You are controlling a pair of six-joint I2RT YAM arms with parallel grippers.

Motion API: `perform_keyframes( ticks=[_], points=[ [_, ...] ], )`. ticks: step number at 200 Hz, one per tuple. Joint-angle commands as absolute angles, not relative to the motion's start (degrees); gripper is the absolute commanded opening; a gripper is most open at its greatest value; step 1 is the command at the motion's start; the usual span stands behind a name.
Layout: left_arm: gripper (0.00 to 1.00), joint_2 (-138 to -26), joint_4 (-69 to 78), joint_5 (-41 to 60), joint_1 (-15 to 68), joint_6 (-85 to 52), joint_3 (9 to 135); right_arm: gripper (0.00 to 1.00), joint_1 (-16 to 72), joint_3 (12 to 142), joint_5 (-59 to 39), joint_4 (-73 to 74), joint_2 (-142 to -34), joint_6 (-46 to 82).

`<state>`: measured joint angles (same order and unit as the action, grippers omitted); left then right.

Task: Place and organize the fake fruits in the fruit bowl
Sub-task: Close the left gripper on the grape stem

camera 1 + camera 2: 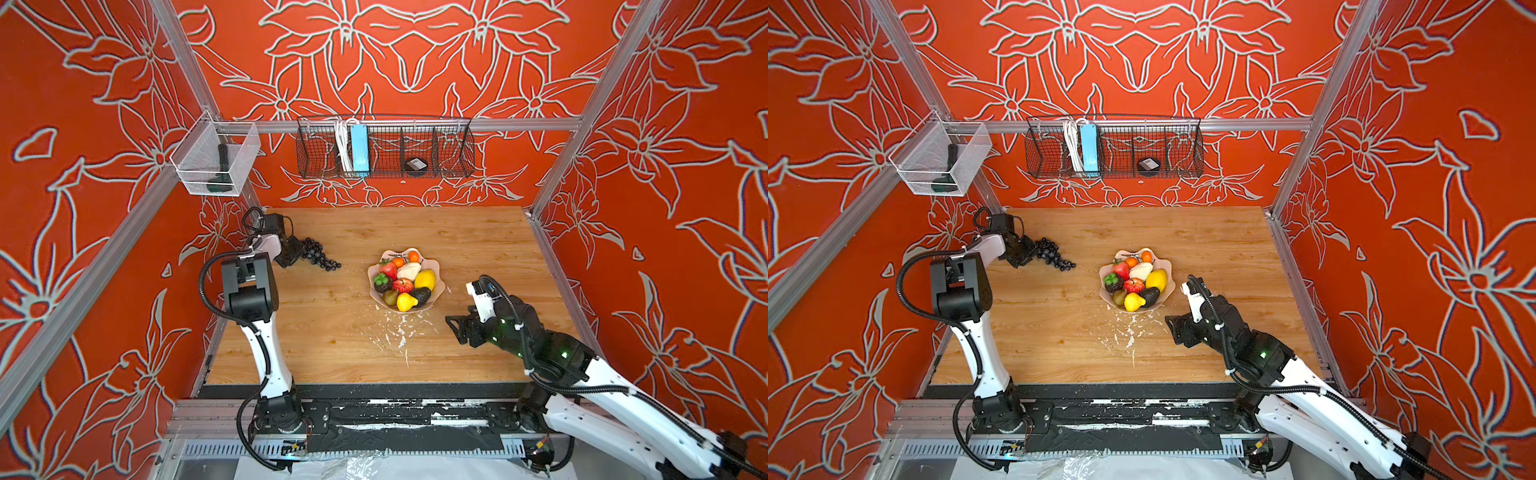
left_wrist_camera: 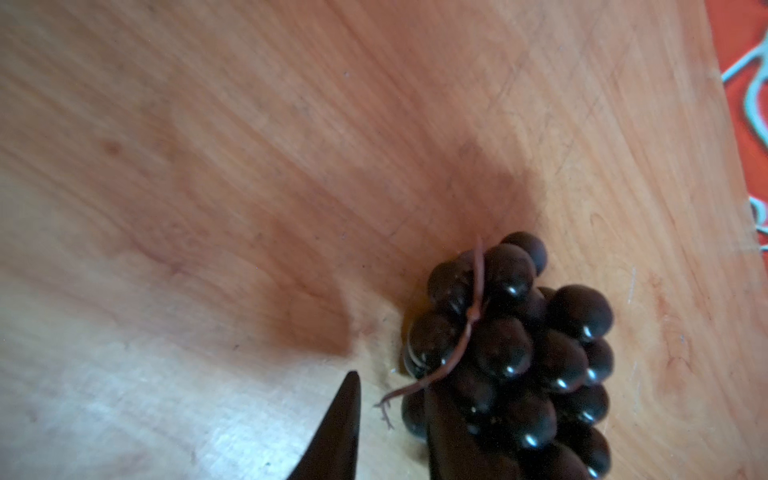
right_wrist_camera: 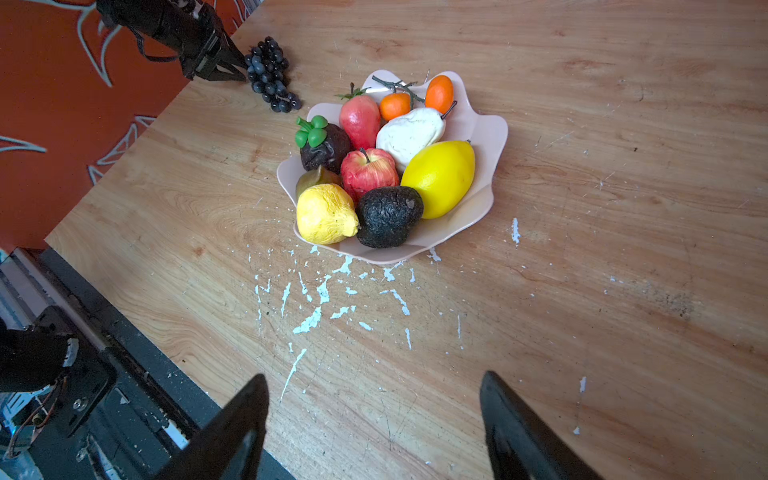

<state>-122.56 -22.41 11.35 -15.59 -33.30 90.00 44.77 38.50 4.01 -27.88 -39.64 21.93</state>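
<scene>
The grape bunch (image 1: 320,257) lies on the worktop (image 1: 478,232), well apart from the fruit bowl (image 3: 492,137). The left hand (image 2: 390,390), narrowly parted, grips nothing; the right hand (image 3: 374,376) gapes empty. Light, floppy, slick: probably best pinched at the stem (image 2: 478,282).

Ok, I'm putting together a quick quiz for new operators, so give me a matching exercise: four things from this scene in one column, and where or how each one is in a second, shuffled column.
Things:
1. black grape bunch
2. large yellow lemon
3. blue power strip
4. right gripper

Places or states:
a. in the wire basket on the back wall
b. open, holding nothing
c. in the pink bowl
d. on the table, outside the bowl

Pairs: 1-d, 2-c, 3-a, 4-b
</scene>
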Motion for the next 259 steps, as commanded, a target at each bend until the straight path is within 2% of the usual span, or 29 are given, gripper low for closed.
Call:
perform_keyframes(
  ticks=[1,49,139,228,259],
  points=[
    [0.27,-117.06,-18.37,11.77,-16.17,-34.65,86.60,0.80,44.91,38.69,3.94,-29.13,-39.69,22.32],
    [0.23,-116.95,-14.19,16.82,-18.31,-35.24,87.02,0.80,44.91,38.22,3.58,-28.74,-39.67,22.50],
    [0.26,-124.06,-17.58,17.52,-18.90,-35.91,95.37,0.80,44.91,38.50,3.74,-29.18,-40.08,22.73],
    [0.30,-128.19,-20.01,18.14,-19.01,-37.42,97.78,0.80,44.91,38.89,3.65,-29.09,-40.61,22.94],
    [0.25,-129.19,-19.70,19.16,-19.04,-38.21,98.11,0.80,44.91,38.95,3.65,-29.18,-40.52,22.94]
  ],
)
